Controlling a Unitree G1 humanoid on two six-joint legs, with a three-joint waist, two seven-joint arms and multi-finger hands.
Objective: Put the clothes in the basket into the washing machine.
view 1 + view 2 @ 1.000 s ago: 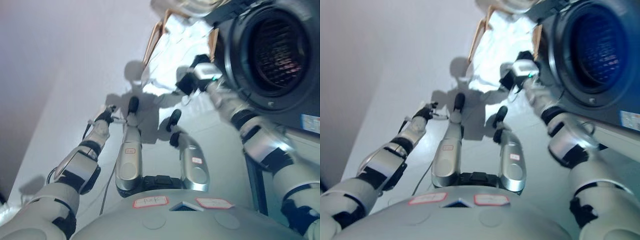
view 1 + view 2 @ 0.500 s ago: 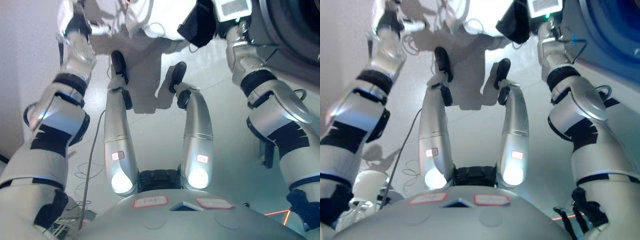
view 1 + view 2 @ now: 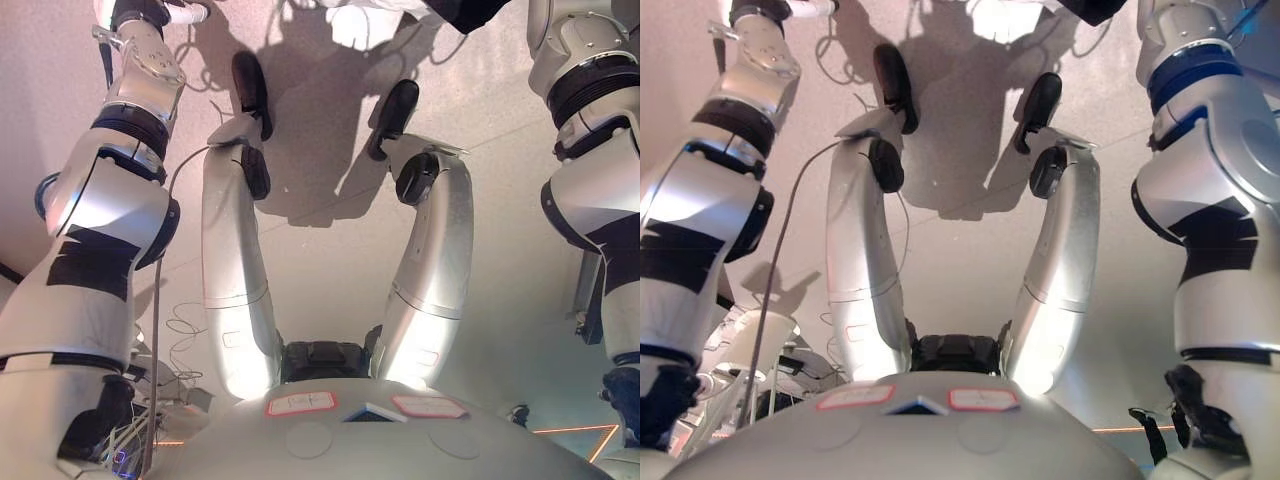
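At the top edge, white clothes (image 3: 365, 18) barely show.

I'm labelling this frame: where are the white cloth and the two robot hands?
white cloth (image 3: 352, 14): left eye view, its lower edge at the top border.
left robot hand (image 3: 150, 10): left eye view, dark base, rest cut off.
right robot hand (image 3: 468, 12): left eye view, dark lower part, rest cut off.

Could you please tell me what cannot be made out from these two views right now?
Left hand: cut by both views' top edge; fingers unseen.
Right hand: only a dark sliver at the top edge.
Washing machine and basket: outside both views.
White patch at the top edge: cloth or glare, unclear.
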